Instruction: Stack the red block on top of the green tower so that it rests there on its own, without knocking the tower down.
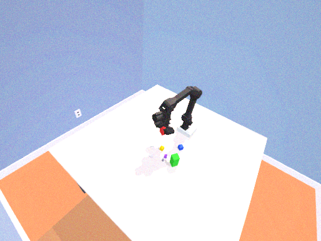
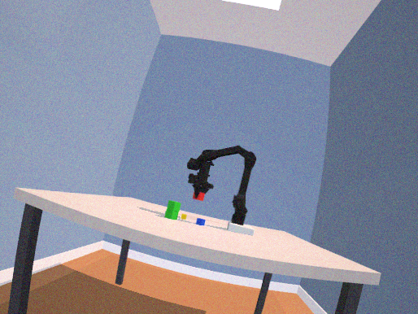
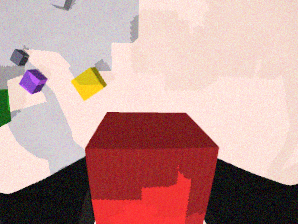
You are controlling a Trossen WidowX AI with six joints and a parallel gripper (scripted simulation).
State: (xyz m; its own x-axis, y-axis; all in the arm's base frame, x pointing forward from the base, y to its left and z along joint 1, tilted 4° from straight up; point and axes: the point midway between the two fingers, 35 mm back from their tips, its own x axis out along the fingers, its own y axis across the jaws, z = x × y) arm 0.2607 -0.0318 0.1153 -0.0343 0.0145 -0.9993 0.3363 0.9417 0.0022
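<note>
The red block (image 1: 163, 130) (image 2: 198, 196) (image 3: 152, 175) is held in the air between the fingers of my gripper (image 1: 164, 131) (image 2: 199, 195) (image 3: 146, 156), which is shut on it. In the exterior view the block hangs above the table, higher than the green tower's top and to its right. The green tower (image 1: 174, 160) (image 2: 172, 210) stands upright on the table; in the wrist view only a dark green edge of it (image 3: 4, 107) shows at the far left. The block's lower part is cut off by the wrist view's bottom edge.
A yellow cube (image 1: 162, 148) (image 2: 184, 216) (image 3: 89, 83), a purple cube (image 1: 165, 156) (image 3: 33, 81) and a small dark grey cube (image 1: 163, 160) (image 3: 19, 57) lie near the tower. A blue cube (image 1: 180, 147) (image 2: 200, 221) lies between the tower and the arm's base (image 1: 187, 130) (image 2: 241, 228).
</note>
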